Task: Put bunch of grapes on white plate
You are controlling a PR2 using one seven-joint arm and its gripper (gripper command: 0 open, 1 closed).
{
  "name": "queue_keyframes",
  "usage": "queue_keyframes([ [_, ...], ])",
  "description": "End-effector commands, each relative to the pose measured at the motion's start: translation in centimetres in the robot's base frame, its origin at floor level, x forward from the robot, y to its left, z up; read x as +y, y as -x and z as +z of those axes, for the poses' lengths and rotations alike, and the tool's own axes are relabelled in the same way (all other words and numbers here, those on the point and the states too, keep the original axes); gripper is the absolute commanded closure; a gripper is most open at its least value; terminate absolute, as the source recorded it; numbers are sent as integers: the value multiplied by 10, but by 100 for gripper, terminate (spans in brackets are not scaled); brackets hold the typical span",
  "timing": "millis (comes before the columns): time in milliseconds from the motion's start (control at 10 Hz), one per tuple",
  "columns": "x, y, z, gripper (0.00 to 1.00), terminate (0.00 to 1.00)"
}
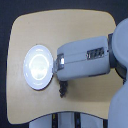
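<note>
1. White plate is the landmark: round, glossy, lying flat on the tan table toward the exterior view's left.
2. Bunch of grapes: small dark cluster showing just off the plate's lower edge, toward the exterior view's right, below the arm. It looks off the plate, over or on bare tabletop. Only part of it shows and the frame is blurry; no leaf or stem can be made out.
3. Gripper: hidden under the grey forearm, which runs in from the exterior view's right and ends right next to the plate's rim. Cannot tell if the fingers are spread, pressed together, or pinching the grapes. Cannot tell whether the bunch is held or lying on the table.
4. Handling, as a judgement: the bunch is probably light, lumpy and a bit floppy, and single grapes roll or give under pressure. Best hold is across the narrow middle of the cluster, or at the stem end if it can be found. Squeeze gently; a hard pinch could slip off the round surfaces.
5. Plate looks slick and shallow-rimmed, so a dropped bunch could roll. Lower it near the centre.
6. Surroundings: nothing else visible on the table near the plate. A white base or chair-like shape sits below the table edge, away from the plate.
7. In the way: only the arm itself, which blocks the view of most of the grapes. Path from grapes to plate is short and looks unobstructed.
</note>
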Motion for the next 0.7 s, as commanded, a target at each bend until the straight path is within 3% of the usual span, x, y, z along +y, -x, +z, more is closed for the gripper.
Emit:
queue_keyframes([
  [0,-3,-11,6,100,0],
  [600,-11,-16,15,100,0],
])
